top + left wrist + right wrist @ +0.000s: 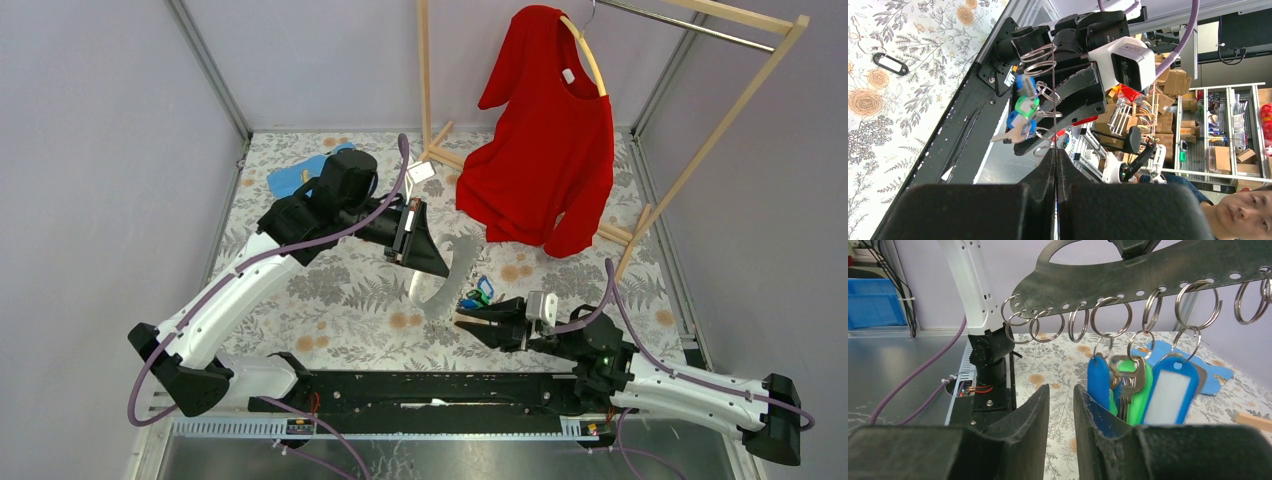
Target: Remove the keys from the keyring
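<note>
Above the flowered worktop [330,300], the left fingers [1047,172] are pressing together on the edge of a thin grey metal strip [452,272] and are holding it in the air, near the middle of the worktop. Along one edge of this strip a row of small holes is running, and several split rings [1110,317] are hanging from them. The keys [1124,382] are hanging in one bunch from some of these rings: a silvery key is sitting among a blue tag [1098,382], a green tag [1144,390] and a blue tag with a white label [1168,397]. The right fingers [1038,410] are standing slightly apart with only a narrow gap, and nothing is lying between them. They are pointing toward the strip from the right, and the bunch is hanging just beside one finger, but I cannot tell if it is touching. On the worktop a black tag with a white window [890,64] is lying alone, and a blue cloth [295,178] is lying at the far left. A red shirt [550,150] is hanging on a wooden rack [424,80] at the far side.
</note>
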`<state>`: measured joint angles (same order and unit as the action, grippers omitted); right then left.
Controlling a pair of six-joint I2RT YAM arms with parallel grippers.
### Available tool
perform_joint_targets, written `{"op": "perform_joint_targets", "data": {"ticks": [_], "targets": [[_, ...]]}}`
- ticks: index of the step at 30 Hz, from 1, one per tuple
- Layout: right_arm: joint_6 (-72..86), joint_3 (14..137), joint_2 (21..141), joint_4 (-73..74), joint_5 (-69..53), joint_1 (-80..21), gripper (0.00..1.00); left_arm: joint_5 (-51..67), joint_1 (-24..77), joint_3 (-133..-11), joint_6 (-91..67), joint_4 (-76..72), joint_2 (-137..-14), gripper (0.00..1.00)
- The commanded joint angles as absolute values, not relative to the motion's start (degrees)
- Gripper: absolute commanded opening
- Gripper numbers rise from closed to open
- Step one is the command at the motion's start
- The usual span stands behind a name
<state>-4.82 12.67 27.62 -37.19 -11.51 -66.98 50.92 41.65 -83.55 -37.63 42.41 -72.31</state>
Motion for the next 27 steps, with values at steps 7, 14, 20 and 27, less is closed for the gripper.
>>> {"op": "perform_joint_targets", "data": {"ticks": [7,14,20,27], "targets": [[-6.99,15.79,27.36,-41.31,-8.0,-67.67,0.32,51.06,42.08,-86.64,-38.24,40.42,-72.68,0.0],[-7.59,15.82,26.9,-41.11,-6.51,-67.68,0.34,51.1,42.12,-86.7,-38.15,40.43,-72.86,0.0],[-7.96,15.52,27.09,-41.56,-5.18,-67.68,0.34,51.06,42.23,-86.59,-38.15,40.41,-72.86,0.0],[-8.28,15.73,27.85,-42.09,-4.48,-67.64,0.36,50.98,42.53,-86.88,-38.28,40.43,-72.95,0.0]]}}
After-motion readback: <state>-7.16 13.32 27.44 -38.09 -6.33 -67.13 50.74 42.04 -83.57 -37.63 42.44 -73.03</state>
